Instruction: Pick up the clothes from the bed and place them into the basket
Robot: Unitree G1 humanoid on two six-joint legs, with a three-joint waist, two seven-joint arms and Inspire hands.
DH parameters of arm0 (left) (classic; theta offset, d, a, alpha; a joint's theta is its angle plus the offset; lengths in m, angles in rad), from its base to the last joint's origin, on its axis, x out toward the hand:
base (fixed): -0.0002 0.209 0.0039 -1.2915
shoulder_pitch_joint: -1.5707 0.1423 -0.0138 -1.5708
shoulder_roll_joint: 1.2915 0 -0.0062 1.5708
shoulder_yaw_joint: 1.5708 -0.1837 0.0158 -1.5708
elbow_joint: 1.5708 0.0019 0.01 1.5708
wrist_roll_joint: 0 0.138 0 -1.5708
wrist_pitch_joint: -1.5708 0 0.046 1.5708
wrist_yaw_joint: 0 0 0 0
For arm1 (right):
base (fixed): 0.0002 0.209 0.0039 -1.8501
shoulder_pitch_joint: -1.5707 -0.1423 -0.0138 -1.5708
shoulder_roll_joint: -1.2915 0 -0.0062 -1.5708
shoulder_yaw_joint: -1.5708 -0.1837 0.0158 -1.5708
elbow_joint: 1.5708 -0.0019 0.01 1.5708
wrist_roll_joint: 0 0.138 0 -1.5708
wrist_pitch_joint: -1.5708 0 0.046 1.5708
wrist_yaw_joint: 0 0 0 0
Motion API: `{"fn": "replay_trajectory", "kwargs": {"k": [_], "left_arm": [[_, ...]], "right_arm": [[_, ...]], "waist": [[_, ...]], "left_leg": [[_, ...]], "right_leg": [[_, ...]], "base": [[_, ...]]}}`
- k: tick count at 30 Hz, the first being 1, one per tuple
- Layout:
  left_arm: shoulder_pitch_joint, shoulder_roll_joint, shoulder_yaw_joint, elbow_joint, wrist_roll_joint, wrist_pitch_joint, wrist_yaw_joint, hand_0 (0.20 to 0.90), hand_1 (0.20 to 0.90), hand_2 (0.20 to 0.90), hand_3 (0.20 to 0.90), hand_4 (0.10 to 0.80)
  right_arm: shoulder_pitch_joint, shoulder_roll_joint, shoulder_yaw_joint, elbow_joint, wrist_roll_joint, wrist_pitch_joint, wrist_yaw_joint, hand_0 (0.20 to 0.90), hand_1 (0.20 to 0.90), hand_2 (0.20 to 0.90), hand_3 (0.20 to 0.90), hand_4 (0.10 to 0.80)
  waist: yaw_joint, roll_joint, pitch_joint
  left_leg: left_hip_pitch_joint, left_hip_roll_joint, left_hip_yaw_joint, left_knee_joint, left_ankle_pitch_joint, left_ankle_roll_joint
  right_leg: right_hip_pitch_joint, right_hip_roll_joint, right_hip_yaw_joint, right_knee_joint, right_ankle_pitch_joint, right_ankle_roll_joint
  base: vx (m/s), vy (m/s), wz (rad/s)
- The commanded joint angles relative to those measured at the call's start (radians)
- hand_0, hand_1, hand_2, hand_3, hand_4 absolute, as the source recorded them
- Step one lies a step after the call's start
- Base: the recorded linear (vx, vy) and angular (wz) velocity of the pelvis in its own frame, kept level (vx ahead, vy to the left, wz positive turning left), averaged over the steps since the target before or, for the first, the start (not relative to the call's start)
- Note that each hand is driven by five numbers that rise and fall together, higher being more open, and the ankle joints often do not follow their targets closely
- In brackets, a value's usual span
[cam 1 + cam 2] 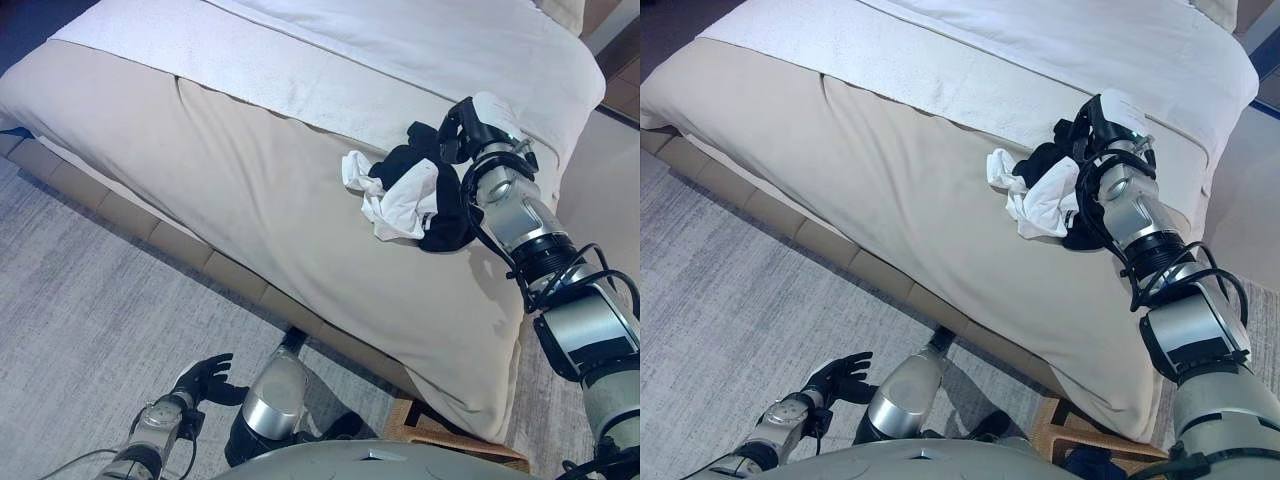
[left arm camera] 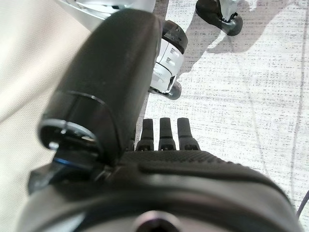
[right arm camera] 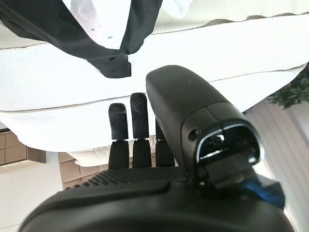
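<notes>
A small pile of black and white clothes [image 1: 408,195] lies on the beige bed cover [image 1: 250,180], toward the bed's right side. My right hand [image 1: 458,130] is on the far right edge of the pile, touching it or just above it. In the right wrist view its fingers [image 3: 138,116] are straight and open, with the black and white cloth [image 3: 96,29] just past the fingertips, not gripped. My left hand [image 1: 205,378] hangs low beside the bed over the carpet, open and empty. A wicker basket [image 1: 1072,435] stands on the floor at the lower right by the bed's corner.
The bed runs diagonally across the view, with a white sheet [image 1: 330,60] over its far part. A grey carpet [image 1: 90,310] covers the floor on the left. Something dark [image 1: 1092,465] lies in the basket.
</notes>
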Motion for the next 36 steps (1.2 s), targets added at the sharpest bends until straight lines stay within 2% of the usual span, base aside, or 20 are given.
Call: {"fn": "replay_trajectory", "kwargs": {"k": [1, 4, 8, 14, 17, 23, 32, 33, 34, 36], "left_arm": [[0.032, 0.054, -0.049, -0.015, -0.009, -0.019, -0.025, 0.9, 0.9, 0.9, 0.9, 0.8], [0.006, 0.063, -0.06, -0.02, -0.025, -0.024, -0.028, 0.9, 0.9, 0.9, 0.9, 0.8], [-0.041, 0.073, -0.081, -0.037, -0.061, -0.038, -0.028, 0.9, 0.9, 0.9, 0.9, 0.8], [-0.07, 0.072, -0.095, -0.054, -0.085, -0.04, -0.016, 0.9, 0.9, 0.9, 0.9, 0.8], [-0.073, 0.071, -0.097, -0.053, -0.087, -0.04, -0.02, 0.9, 0.9, 0.9, 0.9, 0.8], [-0.076, 0.075, -0.097, -0.072, -0.059, -0.034, -0.032, 0.9, 0.9, 0.9, 0.9, 0.8], [-0.105, 0.078, -0.116, -0.101, -0.043, -0.009, -0.047, 0.9, 0.9, 0.9, 0.9, 0.8], [-0.111, 0.077, -0.117, -0.105, -0.043, -0.003, -0.05, 0.9, 0.9, 0.9, 0.9, 0.8], [-0.114, 0.076, -0.119, -0.108, -0.045, 0.001, -0.049, 0.9, 0.9, 0.9, 0.9, 0.8], [-0.118, 0.074, -0.126, -0.111, -0.049, 0.003, -0.048, 0.9, 0.9, 0.9, 0.9, 0.8]], "right_arm": [[-0.056, -0.017, 0.09, -0.026, -0.09, -0.02, 0.064, 0.9, 0.9, 0.9, 0.9, 0.8], [-0.076, 0.006, 0.146, 0.031, -0.152, -0.017, 0.098, 0.9, 0.9, 0.9, 0.9, 0.8], [-0.135, 0.051, 0.21, 0.136, -0.245, -0.003, 0.08, 0.9, 0.9, 0.9, 0.9, 0.8], [-0.2, 0.117, 0.258, 0.297, -0.309, 0.064, 0.138, 0.9, 0.9, 0.9, 0.9, 0.8], [-0.208, 0.131, 0.268, 0.366, -0.32, 0.087, 0.172, 0.9, 0.9, 0.9, 0.9, 0.8], [-0.189, 0.138, 0.269, 0.527, -0.367, 0.186, 0.343, 0.9, 0.9, 0.9, 0.9, 0.8], [-0.168, 0.155, 0.237, 0.646, -0.405, 0.224, 0.402, 0.9, 0.9, 0.9, 0.9, 0.8], [-0.166, 0.155, 0.233, 0.654, -0.399, 0.218, 0.384, 0.436, 0.436, 0.436, 0.359, 0.259], [-0.166, 0.156, 0.229, 0.656, -0.38, 0.215, 0.348, 0.3, 0.3, 0.3, 0.2, 0.1], [-0.174, 0.157, 0.216, 0.644, -0.337, 0.203, 0.256, 0.3, 0.3, 0.3, 0.2, 0.1]], "waist": [[-0.014, -0.01, -0.08], [0.003, -0.009, -0.051], [0.039, -0.001, 0.006], [0.087, 0.01, 0.06], [0.098, 0.014, 0.065], [0.13, 0.02, 0.069], [0.155, 0.02, 0.074], [0.155, 0.02, 0.075], [0.156, 0.02, 0.076], [0.155, 0.019, 0.079]], "left_leg": [[0.062, 0.003, 0.07, -0.091, -0.082, 0.074], [0.026, 0.003, 0.06, -0.069, -0.079, 0.072], [-0.035, 0.005, 0.043, -0.04, -0.073, 0.071], [-0.079, 0.007, 0.021, -0.052, -0.048, 0.068], [-0.089, 0.005, 0.014, -0.062, -0.038, 0.065], [-0.104, 0.001, -0.008, -0.074, -0.023, 0.062], [-0.122, -0.007, -0.024, -0.07, -0.015, 0.059], [-0.124, -0.007, -0.024, -0.071, -0.014, 0.059], [-0.125, -0.007, -0.024, -0.073, -0.012, 0.058], [-0.128, -0.005, -0.022, -0.075, -0.01, 0.058]], "right_leg": [[-0.027, -0.011, 0.055, 0.145, -0.035, -0.037], [-0.049, -0.014, 0.043, 0.161, -0.046, -0.047], [-0.089, -0.022, 0.02, 0.187, -0.047, -0.058], [-0.111, -0.02, -0.021, 0.201, -0.05, -0.064], [-0.112, -0.02, -0.034, 0.202, -0.053, -0.064], [-0.109, -0.025, -0.071, 0.212, -0.058, -0.069], [-0.107, -0.022, -0.092, 0.214, -0.054, -0.068], [-0.108, -0.021, -0.093, 0.214, -0.054, -0.068], [-0.109, -0.02, -0.093, 0.212, -0.053, -0.067], [-0.109, -0.016, -0.092, 0.208, -0.049, -0.065]], "base": [[-0.073, 0.001, 0.01], [-0.103, -0.014, 0.05], [-0.15, -0.052, 0.13], [-0.063, -0.037, 0.11], [-0.02, 0.005, 0.12], [0.011, -0.013, 0.16], [0.023, -0.018, 0.11], [0.011, -0.007, 0.07], [0.01, -0.005, 0.05], [0.0, 0.0, 0.0]]}}
